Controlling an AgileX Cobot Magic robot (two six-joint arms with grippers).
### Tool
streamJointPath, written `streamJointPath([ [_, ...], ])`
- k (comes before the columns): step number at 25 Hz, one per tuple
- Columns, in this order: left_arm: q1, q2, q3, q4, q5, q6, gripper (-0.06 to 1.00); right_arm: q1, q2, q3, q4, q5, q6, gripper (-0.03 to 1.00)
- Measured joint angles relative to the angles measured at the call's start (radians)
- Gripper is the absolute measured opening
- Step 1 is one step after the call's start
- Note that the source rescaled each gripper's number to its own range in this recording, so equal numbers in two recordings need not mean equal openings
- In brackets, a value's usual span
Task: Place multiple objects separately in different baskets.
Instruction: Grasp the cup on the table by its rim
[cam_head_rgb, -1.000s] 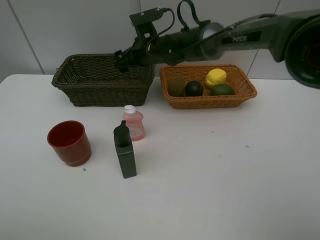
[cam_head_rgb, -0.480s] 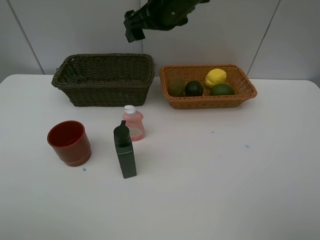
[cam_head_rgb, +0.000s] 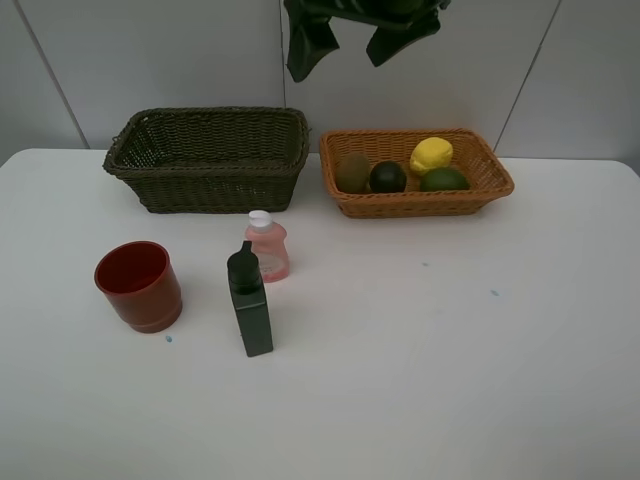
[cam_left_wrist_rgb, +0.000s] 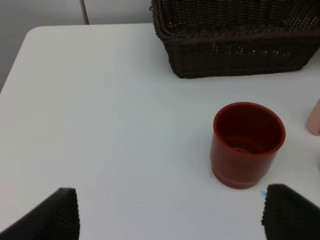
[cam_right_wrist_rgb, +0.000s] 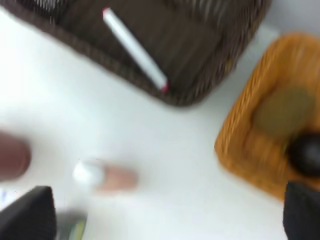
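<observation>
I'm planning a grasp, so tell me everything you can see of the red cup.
The red cup is a smooth, plastic-looking tumbler, wider at the rim, with a stepped band near the base. It stands upright and looks empty, on the white table in front of the dark basket and, in the high view, left of the dark green bottle. Nothing touches it; a small blue speck lies by its base.

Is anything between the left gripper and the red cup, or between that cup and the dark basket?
Nothing visible: only bare table lies between the open left gripper and the red cup, and between the cup and the dark basket. The pink bottle stands aside.
</observation>
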Motion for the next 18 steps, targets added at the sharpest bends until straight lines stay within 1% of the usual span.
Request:
streamJointPath([
  [2, 0.000, 0.000, 0.000, 0.000, 0.000, 0.000, 0.95, 0.000, -0.017, 0.000, -0.006, 0.087, 0.039, 1.00],
  [4, 0.000, 0.000, 0.000, 0.000, 0.000, 0.000, 0.95, 0.000, -0.034, 0.000, -0.028, 0.129, 0.070, 1.00],
  [7, 0.000, 0.000, 0.000, 0.000, 0.000, 0.000, 0.95, 0.000, -0.069, 0.010, -0.067, 0.139, 0.093, 1.00],
  [12, 0.000, 0.000, 0.000, 0.000, 0.000, 0.000, 0.95, 0.000, -0.188, 0.073, -0.096, 0.141, 0.099, 1.00],
  [18, 0.000, 0.000, 0.000, 0.000, 0.000, 0.000, 0.95, 0.000, -0.402, 0.258, -0.131, 0.141, 0.102, 1.00],
])
